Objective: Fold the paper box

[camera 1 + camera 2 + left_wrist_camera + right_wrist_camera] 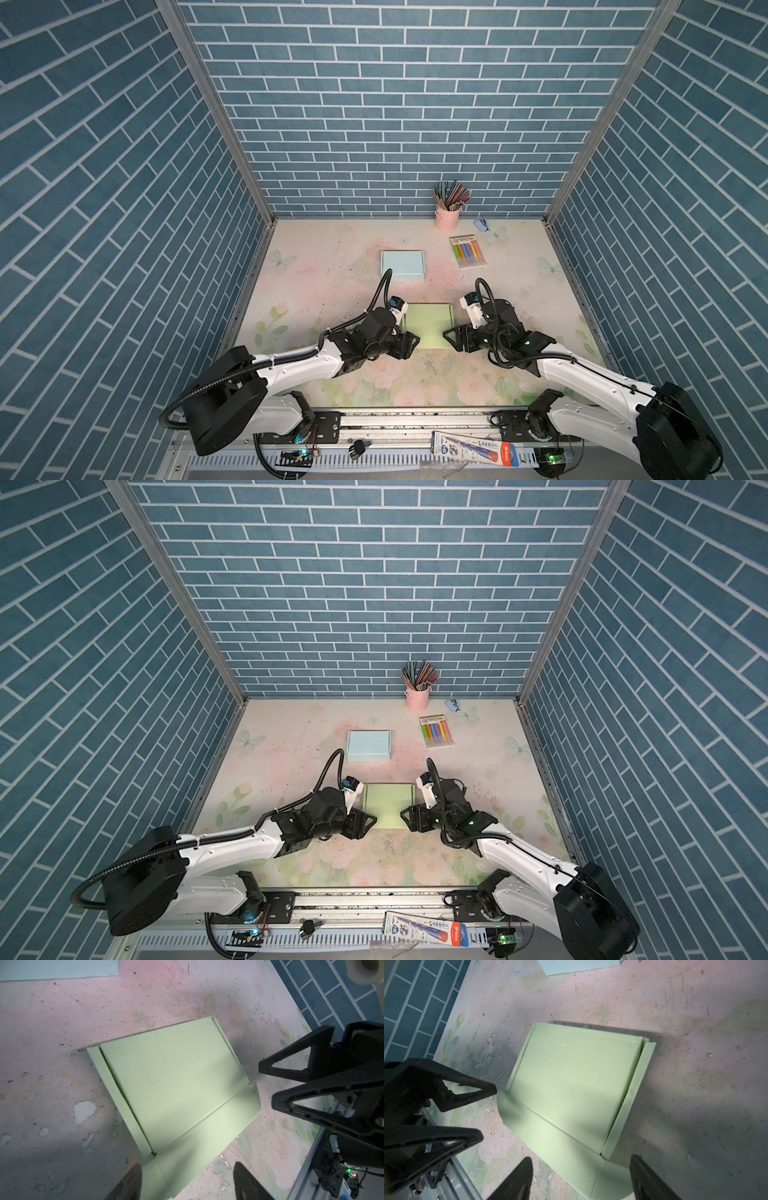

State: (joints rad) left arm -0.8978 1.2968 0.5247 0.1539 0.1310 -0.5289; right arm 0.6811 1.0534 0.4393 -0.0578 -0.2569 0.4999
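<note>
The worktop point(316, 291), printed with faded flowers and well scuffed, carries everything, shut in by three walls of blue brick pattern. The two arms reach in from the front edge and meet low over the front middle. There the green paper box point(428, 322) lies flat and only partly made up. It has narrow side flaps along its left and right edges and a wide front flap point(203, 1142) spread towards the front edge. That flap's long axis, and the crease it hinges on, run left to right, parallel to the front edge.

The left claw point(411, 345) sits at the flap's left end and the right claw point(451, 340) at its right end, tips pointing inward at each other. Both stand wide and hold nothing. Seen from each wrist, the fingers straddle a corner of the flap without pinching it. Neither arm looks nearer than the other, so I'd guess the flap wants lifting from both ends together, up and over away from the front edge.

Further back, a pale blue box point(402, 265) sits closed. Towards the back right are a pack of markers point(468, 251) and a pink cup point(447, 218) of pencils. The pack's label, and the print on a carton point(473, 451) on the front rail, are too small to read.
</note>
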